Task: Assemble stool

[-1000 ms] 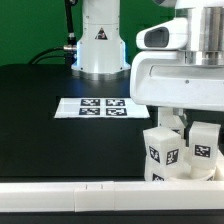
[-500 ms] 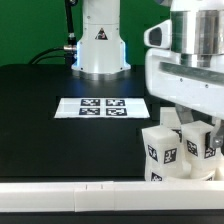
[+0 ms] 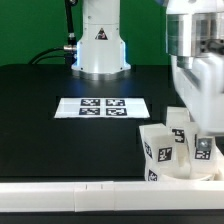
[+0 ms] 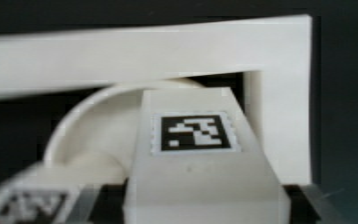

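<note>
Seating: leg (image 4: 194, 150) is going into seat (image 3: 200, 178) by the worktop's (image 3: 40, 110) rail (image 3: 60, 196) edge.
Pincer: (image 3: 200, 125) is clamping that leg.
Advice: keeping it upright, screwing it in.

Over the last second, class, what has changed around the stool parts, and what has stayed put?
The gripper has turned in place so its broad white face no longer fronts the camera. The stool legs shifted slightly with it. It grips a leg. The marker board, white rail and table stayed as they were.
</note>
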{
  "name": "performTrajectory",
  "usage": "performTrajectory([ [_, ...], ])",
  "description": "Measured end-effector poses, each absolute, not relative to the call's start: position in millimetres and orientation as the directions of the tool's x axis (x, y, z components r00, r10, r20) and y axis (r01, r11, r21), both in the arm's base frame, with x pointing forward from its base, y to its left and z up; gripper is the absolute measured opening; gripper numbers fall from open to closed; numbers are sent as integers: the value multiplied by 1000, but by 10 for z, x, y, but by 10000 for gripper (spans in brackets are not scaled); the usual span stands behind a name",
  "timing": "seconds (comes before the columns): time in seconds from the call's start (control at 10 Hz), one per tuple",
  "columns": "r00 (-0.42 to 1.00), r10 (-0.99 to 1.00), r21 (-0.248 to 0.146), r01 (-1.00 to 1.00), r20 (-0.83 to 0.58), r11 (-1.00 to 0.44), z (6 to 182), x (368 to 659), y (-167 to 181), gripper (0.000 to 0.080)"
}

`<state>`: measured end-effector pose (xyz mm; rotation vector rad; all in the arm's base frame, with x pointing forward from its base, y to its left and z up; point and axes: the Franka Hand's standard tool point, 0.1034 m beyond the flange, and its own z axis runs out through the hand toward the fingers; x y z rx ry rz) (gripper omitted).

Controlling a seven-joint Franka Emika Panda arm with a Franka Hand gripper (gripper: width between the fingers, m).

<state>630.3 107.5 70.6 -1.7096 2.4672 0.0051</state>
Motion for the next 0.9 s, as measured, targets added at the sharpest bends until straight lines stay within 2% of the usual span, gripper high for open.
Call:
performTrajectory([
  [0.1,-376,-918,-91,-917,-127,388,705,6289,1081,334],
  [0.2,-320,-940,-98,-938,-120,332,705,6289,1080,334],
  [0.3,-304,-945,-99,-944,-118,316,698,6285,1088,415],
  [0.4,-267,-957,-99,-955,-115,278,705,6282,1092,548],
  [0.5,-142,-984,-79,-985,-109,151,763,6274,1105,625],
  [0.6,29,-994,-93,-995,-105,-19,875,6305,1130,625],
  [0.7,248,-963,-91,-967,-105,-239,996,6293,1176,644],
  [0.8,369,-923,-92,-928,-107,-361,1042,6312,1197,644],
  [0.9,414,-905,-100,-909,-96,-406,1009,6313,1183,649],
])
